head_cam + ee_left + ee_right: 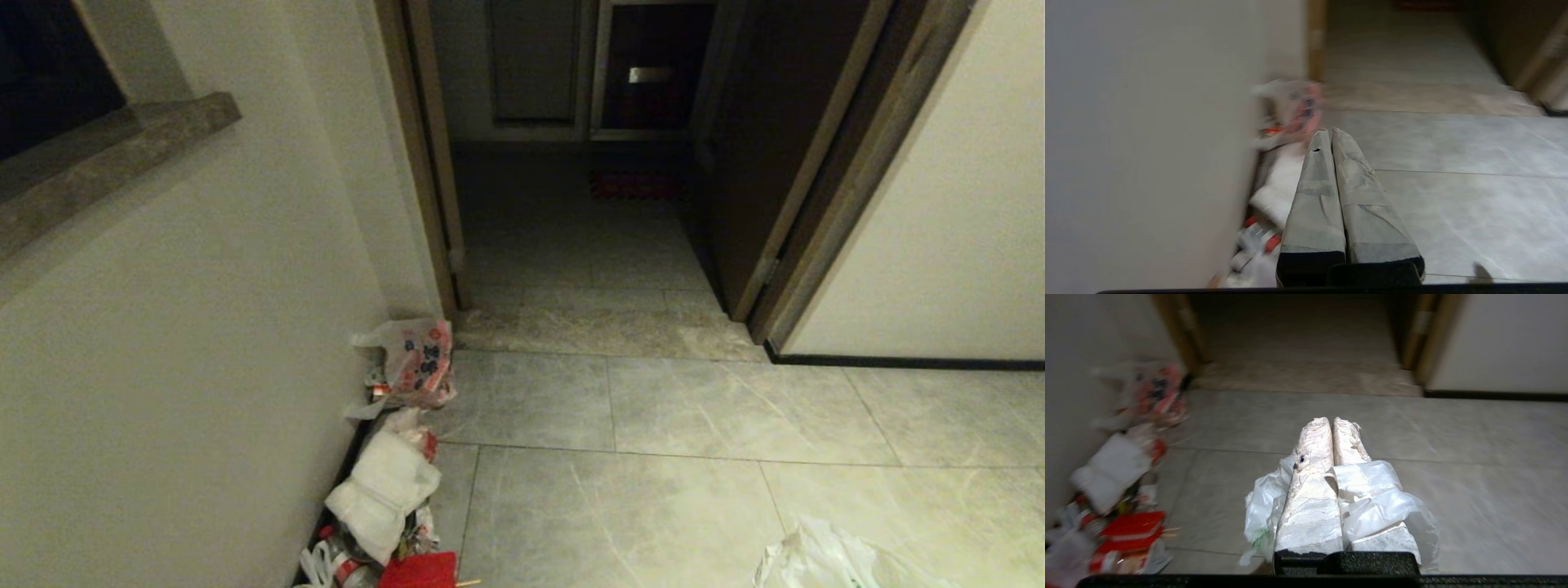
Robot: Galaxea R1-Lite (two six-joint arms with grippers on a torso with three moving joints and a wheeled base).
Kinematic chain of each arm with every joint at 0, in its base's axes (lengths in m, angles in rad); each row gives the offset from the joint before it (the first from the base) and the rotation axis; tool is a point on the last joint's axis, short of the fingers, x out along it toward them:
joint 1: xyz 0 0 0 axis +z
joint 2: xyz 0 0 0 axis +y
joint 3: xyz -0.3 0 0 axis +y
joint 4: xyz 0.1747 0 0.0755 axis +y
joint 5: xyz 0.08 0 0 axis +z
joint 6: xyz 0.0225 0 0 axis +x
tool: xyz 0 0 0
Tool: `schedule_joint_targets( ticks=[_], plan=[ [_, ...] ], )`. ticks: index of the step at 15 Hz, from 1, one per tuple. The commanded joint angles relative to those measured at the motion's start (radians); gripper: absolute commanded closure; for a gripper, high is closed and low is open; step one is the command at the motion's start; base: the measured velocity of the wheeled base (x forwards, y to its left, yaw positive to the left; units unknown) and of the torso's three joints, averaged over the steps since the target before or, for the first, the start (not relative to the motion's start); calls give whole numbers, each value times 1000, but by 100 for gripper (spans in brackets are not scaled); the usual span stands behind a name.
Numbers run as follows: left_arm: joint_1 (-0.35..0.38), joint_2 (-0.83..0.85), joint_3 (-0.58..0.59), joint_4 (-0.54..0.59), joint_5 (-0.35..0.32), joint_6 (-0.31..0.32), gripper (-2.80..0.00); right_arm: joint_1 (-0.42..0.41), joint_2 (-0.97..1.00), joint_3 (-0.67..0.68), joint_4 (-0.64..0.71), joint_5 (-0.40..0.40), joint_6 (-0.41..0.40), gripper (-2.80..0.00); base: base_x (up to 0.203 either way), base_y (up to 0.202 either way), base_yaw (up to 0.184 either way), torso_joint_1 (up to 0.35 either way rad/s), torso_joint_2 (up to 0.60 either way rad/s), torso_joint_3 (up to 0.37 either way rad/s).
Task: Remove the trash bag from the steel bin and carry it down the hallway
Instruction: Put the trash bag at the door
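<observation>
Head view: neither arm visible. Hallway (588, 269) runs straight ahead through the dark doorway (571, 147). Trash bag (824, 559) shows at the near right floor edge, well right of the litter pile (384, 490) along the left wall.

Left wrist: left gripper (1326, 131) fingers together, empty, pile just beside it toward the wall.

Right wrist: right gripper (1331, 419) clamped on the trash bag (1376, 494); plastic drapes over and hangs below the fingers. Fingers point at the doorway, so the carry direction looks straight ahead. Steel bin not in view.
</observation>
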State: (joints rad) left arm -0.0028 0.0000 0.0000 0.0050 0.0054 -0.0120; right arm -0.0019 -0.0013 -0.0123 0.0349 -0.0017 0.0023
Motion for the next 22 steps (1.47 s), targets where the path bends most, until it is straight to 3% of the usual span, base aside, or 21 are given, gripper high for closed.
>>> schedule_joint_targets(
  ticks=[1, 8, 22],
  plan=[
    [0, 0, 2, 0, 1, 0, 0, 0, -2, 0, 0, 0, 1, 0, -6, -13, 150, 66, -186, -128],
    [0, 0, 2, 0, 1, 0, 0, 0, -2, 0, 0, 0, 1, 0, 0, -1, 24, 5, 15, 7],
    [0, 0, 2, 0, 1, 0, 0, 0, -2, 0, 0, 0, 1, 0, 0, 0, 0, -111, 417, 308]
  ],
)
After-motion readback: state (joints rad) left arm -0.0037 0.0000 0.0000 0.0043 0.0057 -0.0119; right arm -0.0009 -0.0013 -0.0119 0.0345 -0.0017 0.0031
